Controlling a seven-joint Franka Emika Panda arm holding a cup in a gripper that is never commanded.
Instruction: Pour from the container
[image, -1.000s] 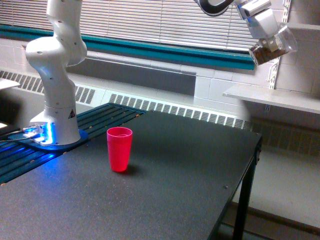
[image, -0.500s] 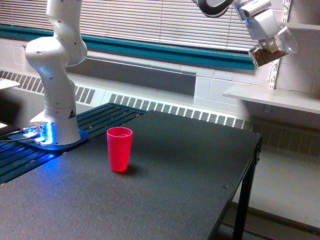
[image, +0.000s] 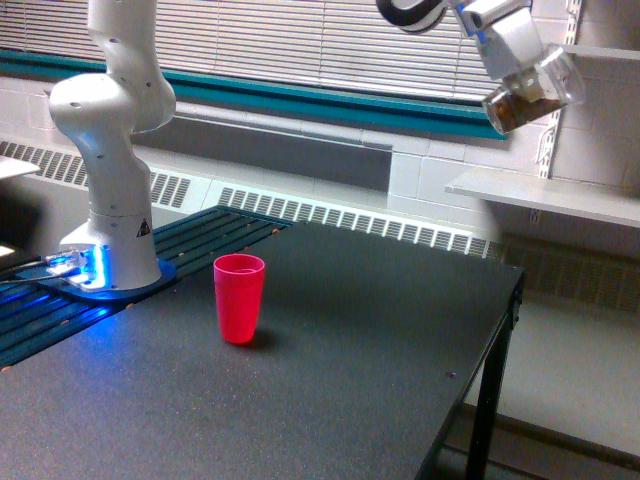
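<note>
High at the exterior view's upper right, my gripper (image: 520, 62) is shut on the container (image: 530, 94), a clear plastic cup tilted on its side with brown granular bits lying in its lower end. It hangs well above the table and far to the right of the red cup (image: 239, 297). That red cup stands upright and open-mouthed on the dark table (image: 330, 380), left of centre. The gripper's fingers are mostly hidden behind the cup and the white hand.
The arm's white base (image: 112, 180) stands at the table's back left beside blue-lit slats. A white shelf (image: 545, 195) juts from the wall at right, below the container. The table's right edge (image: 500, 330) drops to the floor.
The gripper and the tilted container have shifted slightly to the exterior view's left. The red cup has not moved.
</note>
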